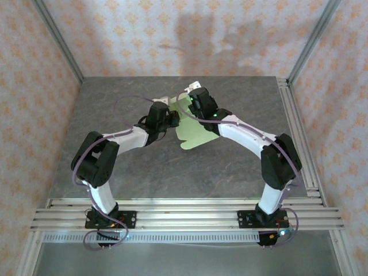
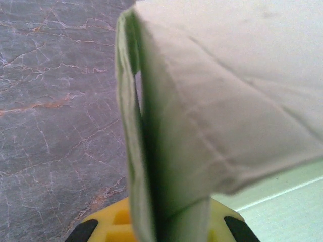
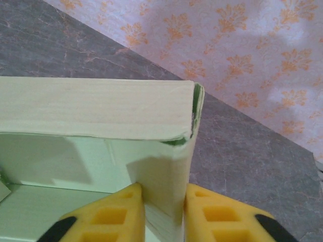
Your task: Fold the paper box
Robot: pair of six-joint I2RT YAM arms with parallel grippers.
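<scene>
- On the left gripper (image 2: 160, 229): two yellow fingers (image 2: 113, 224) with black patches at the outer edges, closed on one upright wall of the paper box (image 2: 202, 126), card pinched between the pads.
- On the right gripper (image 3: 164, 219): again two yellow fingers (image 3: 111, 219), with hollow pockets moulded in, part open on either side of another upright card wall, not yet gripping it.
- One paper box, at the far middle of the table (image 1: 115, 167), held by the left gripper.
- Thin pale-green card, matte and faintly creased, with straight score lines.
- Doubled layers at the folded edge in both wrist views, and a flat strip folded across the top in the right wrist view.
- Partly folded: walls raised at the far end by the grippers, and one flat rounded flap lying on the table.
- Long axis roughly far to near, with the flat flap pointing toward the near edge and slightly right.
- Two arms, left arm (image 1: 123, 138) and right arm (image 1: 247, 135): white links, black joints, thin purple cables, both bent inward toward each other.
- One table: grey stone-look top with pale and reddish veins.
- Silver metal rails (image 1: 184, 210), several in parallel, along the near edge.
- Around the table, wallpaper (image 3: 242, 40): peach ground with an orange floral motif.
</scene>
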